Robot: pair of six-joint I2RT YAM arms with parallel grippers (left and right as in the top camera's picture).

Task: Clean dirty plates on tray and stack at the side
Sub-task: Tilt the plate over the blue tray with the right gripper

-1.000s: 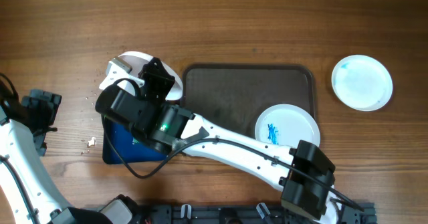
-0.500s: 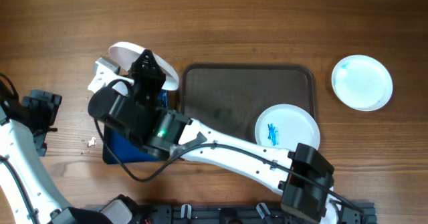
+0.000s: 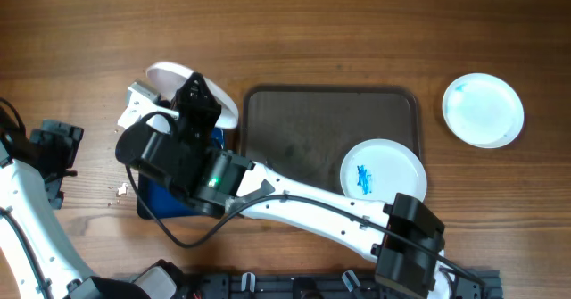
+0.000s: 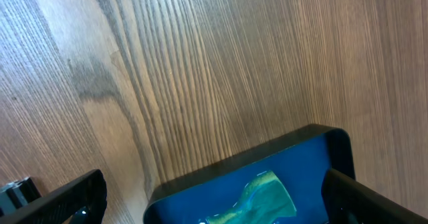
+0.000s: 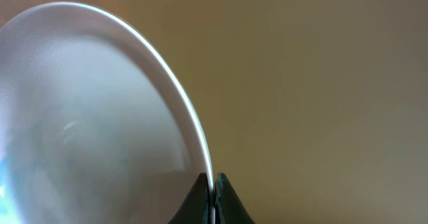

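rim of one white plate (image 5: 93,117) is being pinched by the right gripper (image 5: 212,184), its jaws clamped tight on the edge. this plate is being held tilted just beyond the top-left corner of the dark tray (image 3: 294,112). a second plate (image 3: 384,170), smeared blue, is lying at the tray's bottom-right corner. a third plate (image 3: 483,110) is lying on the table (image 3: 339,22), past the tray's right edge. the left gripper (image 4: 214,184) is being held wide open near the table's left edge, with a small blue tray (image 4: 307,170) and its green sponge (image 4: 264,194) ahead of it.
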